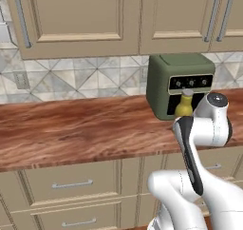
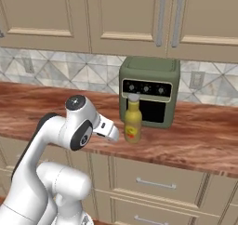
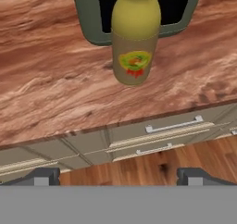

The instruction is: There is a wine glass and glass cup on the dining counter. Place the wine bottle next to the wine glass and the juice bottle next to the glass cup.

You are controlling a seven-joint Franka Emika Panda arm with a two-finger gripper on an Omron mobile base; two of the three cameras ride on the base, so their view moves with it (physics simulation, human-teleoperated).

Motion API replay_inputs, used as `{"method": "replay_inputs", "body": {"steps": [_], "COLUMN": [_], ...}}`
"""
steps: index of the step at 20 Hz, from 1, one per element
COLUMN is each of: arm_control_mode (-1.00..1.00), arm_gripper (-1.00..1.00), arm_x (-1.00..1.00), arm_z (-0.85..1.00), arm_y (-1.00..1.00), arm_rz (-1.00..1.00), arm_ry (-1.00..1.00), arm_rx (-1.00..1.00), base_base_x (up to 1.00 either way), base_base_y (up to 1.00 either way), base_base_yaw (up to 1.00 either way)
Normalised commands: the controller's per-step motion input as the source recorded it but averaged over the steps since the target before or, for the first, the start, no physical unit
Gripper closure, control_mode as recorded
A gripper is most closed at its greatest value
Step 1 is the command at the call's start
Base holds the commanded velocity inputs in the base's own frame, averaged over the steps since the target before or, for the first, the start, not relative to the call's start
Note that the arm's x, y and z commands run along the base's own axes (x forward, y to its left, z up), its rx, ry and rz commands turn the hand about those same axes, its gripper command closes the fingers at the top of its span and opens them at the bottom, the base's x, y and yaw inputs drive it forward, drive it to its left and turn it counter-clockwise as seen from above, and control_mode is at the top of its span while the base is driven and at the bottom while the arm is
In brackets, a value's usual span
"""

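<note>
Because the juice bottle point(image 3: 135, 35) stands upright just before the green appliance point(image 2: 149, 90) on the wall counter point(image 2: 195, 140), the gripper point(image 3: 118, 176) is aimed at it; its jaws are spread wide, nothing held, short of the counter's edge.

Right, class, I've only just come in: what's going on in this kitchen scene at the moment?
A white robot arm is lined up on the juice bottle, a yellow bottle with a red-marked label. The bottle stands upright on a wood-grain counter, just in front of a green countertop oven. The gripper is open and short of the bottle, out past the counter's front edge above the drawers, so nothing is held yet. A grasp of the bottle looks like the likely next move.
</note>
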Motion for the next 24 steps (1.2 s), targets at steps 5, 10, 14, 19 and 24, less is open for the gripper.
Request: {"method": "replay_inputs", "body": {"steps": [5, 10, 14, 19, 24], "arm_control_mode": [1.00, 1.00, 1.00, 1.00, 1.00], "arm_gripper": [-1.00, -1.00, -1.00, -1.00, -1.00], "arm_x": [0.00, 0.00, 0.00, 0.00, 0.00], "arm_z": [0.00, 0.00, 0.00, 0.00, 0.00], "arm_y": [0.00, 0.00, 0.00, 0.00, 0.00], "arm_rz": [0.00, 0.00, 0.00, 0.00, 0.00], "arm_ry": [0.00, 0.00, 0.00, 0.00, 0.00], "arm_rx": [0.00, 0.00, 0.00, 0.00, 0.00], "base_base_x": [0.18, 0.38, 0.49, 0.38, 0.04], "base_base_y": [-0.17, -0.07, -0.03, -0.05, -0.10], "base_base_yaw": [-0.19, -0.18, -0.15, -0.11, -0.02]}}
